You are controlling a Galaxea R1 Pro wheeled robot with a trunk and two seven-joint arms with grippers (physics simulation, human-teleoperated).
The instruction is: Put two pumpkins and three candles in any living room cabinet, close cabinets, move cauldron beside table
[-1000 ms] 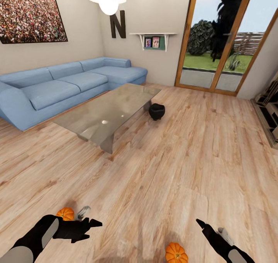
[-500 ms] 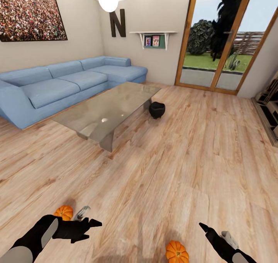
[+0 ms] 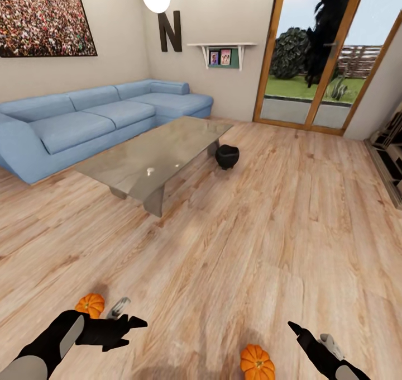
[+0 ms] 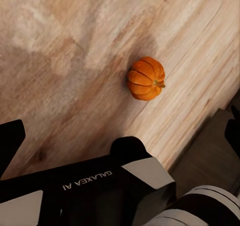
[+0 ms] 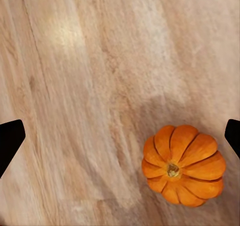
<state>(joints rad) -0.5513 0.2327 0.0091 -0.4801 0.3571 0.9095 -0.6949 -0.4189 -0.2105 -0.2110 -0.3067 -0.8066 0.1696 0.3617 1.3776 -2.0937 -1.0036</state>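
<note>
Both sets of fingers (image 3: 129, 323) (image 3: 294, 328) hang apart over the floor (image 3: 234, 257), a pumpkin (image 3: 90, 305) (image 3: 257, 362) near each.

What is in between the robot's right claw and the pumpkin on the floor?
Nothing visible. The right gripper hangs open above bare wood floor, and the pumpkin lies just beside it, partly between the finger tips in the right wrist view, with only floor around it.

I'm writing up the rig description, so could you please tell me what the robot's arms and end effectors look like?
Both arms are glossy black with pale grey panels. The left end effector and right end effector end in black, tapering fingers. A white "GALAXEA AI" marking is printed on the robot's black base.
</note>
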